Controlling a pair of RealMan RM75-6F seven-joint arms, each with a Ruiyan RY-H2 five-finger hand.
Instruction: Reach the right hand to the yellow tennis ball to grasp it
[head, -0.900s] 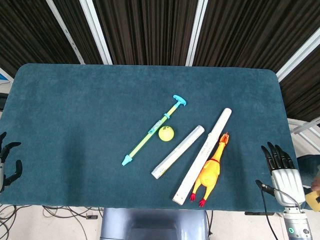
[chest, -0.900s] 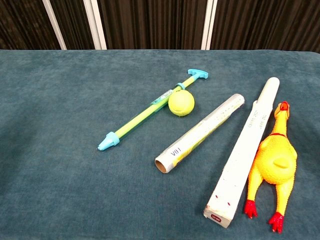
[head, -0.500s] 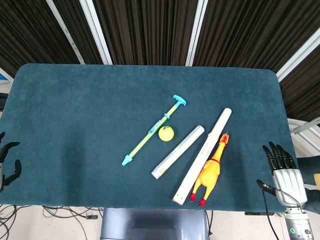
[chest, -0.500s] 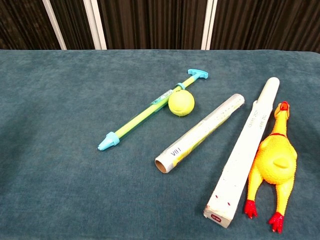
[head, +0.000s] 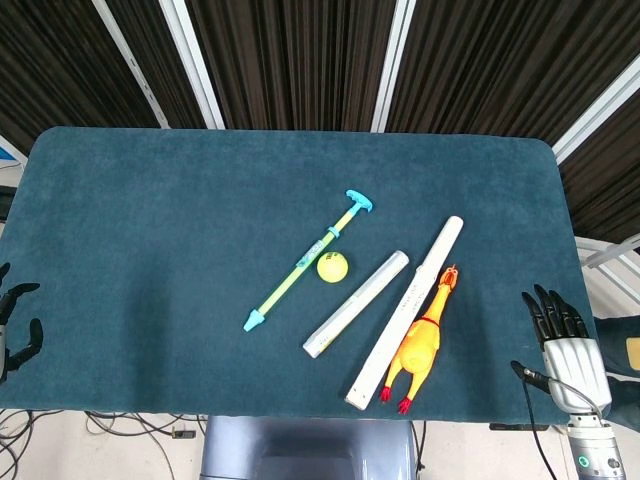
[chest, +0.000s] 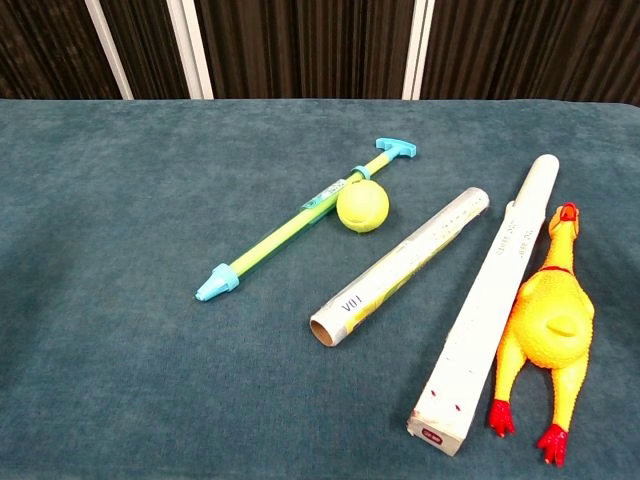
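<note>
The right hand (head: 566, 345) holds nothing, its fingers (head: 548, 312) straight and apart, just inside the bench (head: 150, 220) edge. The tennis ball (head: 332, 267) lies well left of them, touching the water pump (head: 305, 262). The left hand (head: 14, 325) is empty, fingers spread.

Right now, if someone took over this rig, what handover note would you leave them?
Right hand: open, holding nothing, at the table's right edge.
Left hand: open, idle at the left edge.
Tennis ball: mid-table, touching the water squirter, apart from the foil roll.
Between right hand and ball: long white box, rubber chicken.
Done: nothing yet.
Left: carry the right hand over those, grasp the ball.
</note>
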